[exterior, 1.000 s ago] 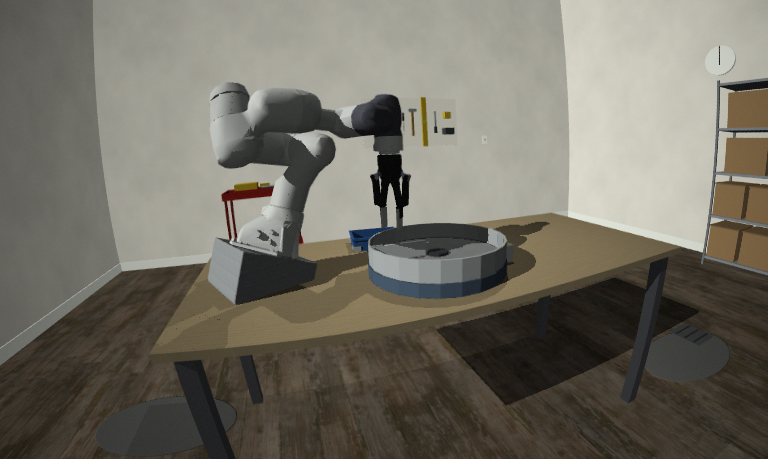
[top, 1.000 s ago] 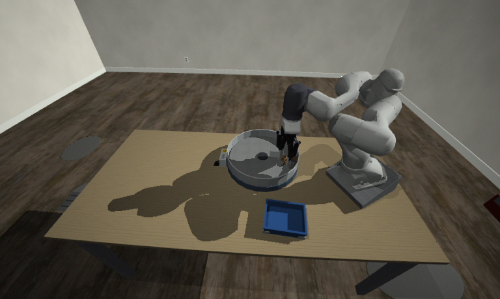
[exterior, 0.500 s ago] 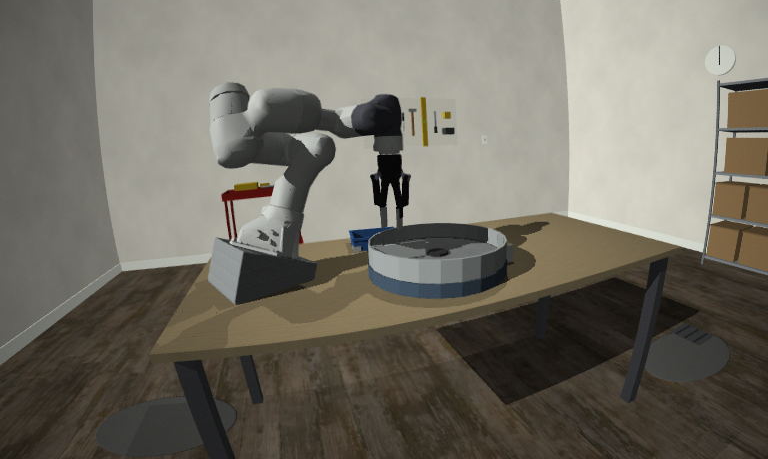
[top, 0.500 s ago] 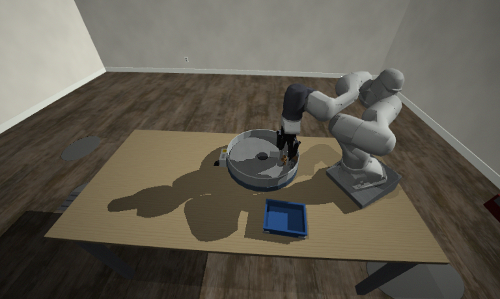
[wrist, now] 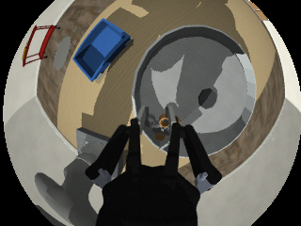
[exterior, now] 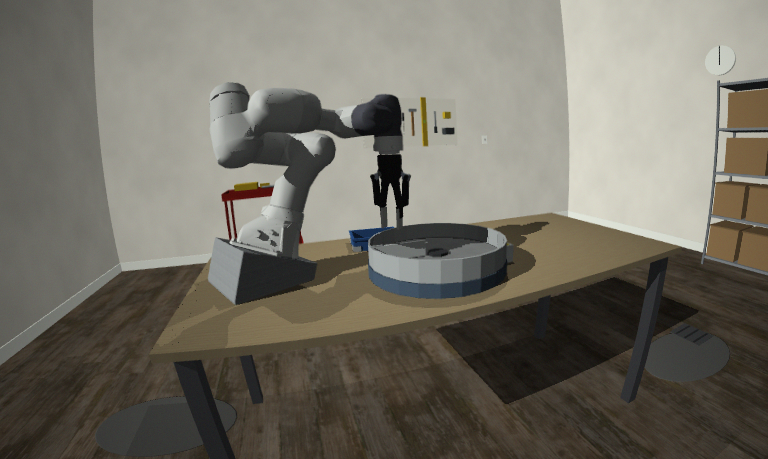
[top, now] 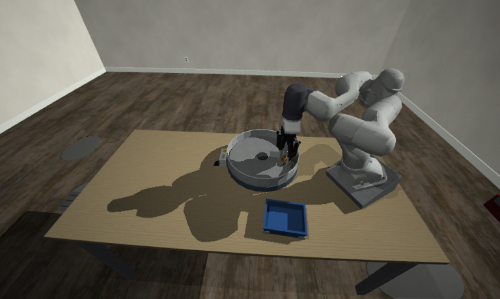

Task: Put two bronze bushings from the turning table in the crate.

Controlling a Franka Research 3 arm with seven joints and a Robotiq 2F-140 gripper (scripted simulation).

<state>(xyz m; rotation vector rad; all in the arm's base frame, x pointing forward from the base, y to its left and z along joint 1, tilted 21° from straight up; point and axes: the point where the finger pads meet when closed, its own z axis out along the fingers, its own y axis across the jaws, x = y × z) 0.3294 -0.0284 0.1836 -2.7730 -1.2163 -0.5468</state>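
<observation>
The turning table (top: 243, 152) (exterior: 436, 270) (wrist: 198, 56) is a round grey dish with a raised rim and a dark hub. Several small bushings lie close together in it near the rim on the arm's side. One bronze bushing (top: 284, 159) (wrist: 164, 122) shows between and beyond the fingers in the wrist view; another bronze one (wrist: 160, 137) lies nearer the rim. A grey bushing (wrist: 150, 121) lies beside them, partly hidden by a finger. My gripper (top: 287, 156) (exterior: 391, 226) (wrist: 156, 111) points down above them, partly open and empty. The blue crate (top: 284, 232) (exterior: 367, 239) (wrist: 101, 44) shows no bushing inside.
The wooden table (top: 147, 178) (exterior: 566, 245) carries everything. A small box with a yellow label (top: 223, 156) sits beside the turning table, on the side away from the arm. The arm's grey base (top: 362, 198) (exterior: 226, 273) stands near the turning table and crate. The turning table's rim is raised all around.
</observation>
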